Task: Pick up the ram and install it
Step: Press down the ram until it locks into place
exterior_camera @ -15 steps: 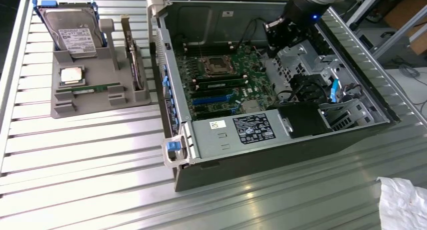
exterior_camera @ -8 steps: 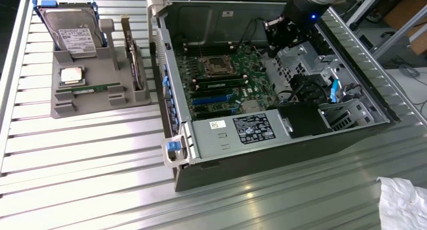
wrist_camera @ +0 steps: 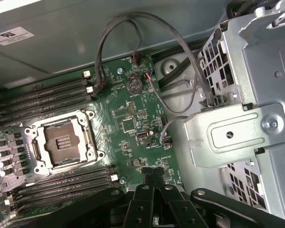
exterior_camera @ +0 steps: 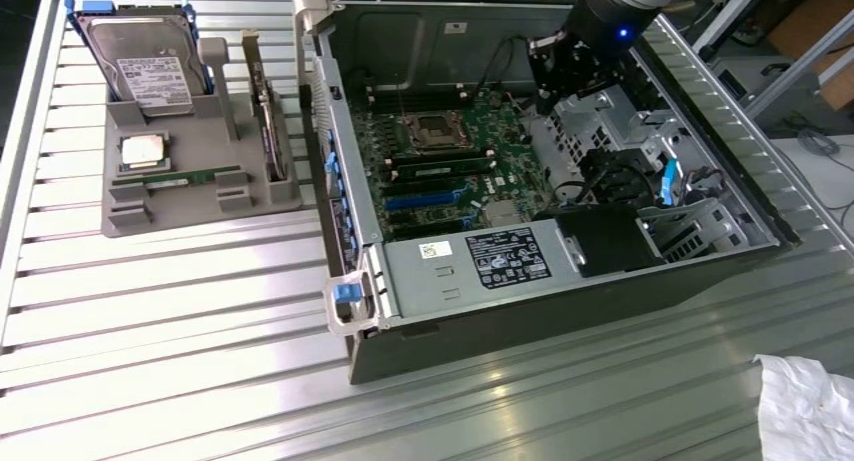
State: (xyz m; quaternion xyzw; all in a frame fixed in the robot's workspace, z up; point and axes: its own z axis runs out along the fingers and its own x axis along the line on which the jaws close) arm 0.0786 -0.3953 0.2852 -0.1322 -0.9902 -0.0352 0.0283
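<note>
Metal table (exterior_camera: pixel 160 311) | ram (exterior_camera: pixel 174 178) in holder, well apart from pincer (wrist_camera: pixel 153 176)

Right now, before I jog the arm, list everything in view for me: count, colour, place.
computer case: one, grey, open, middle of the metal table.
motherboard: one, green, inside the case.
processor socket: one, silver frame, empty, on the motherboard.
ram: one seen, green stick, lying in the grey holder tray at the exterior view's left.
hard drive: one, silver, white label, standing at the tray's back.
processor chip: one, silver, square, on the tray.
power supply: one, grey, black label, in the case.
white cloth: one, exterior view's lower right.
gripper: one, black, shut, empty, above the motherboard.
</note>
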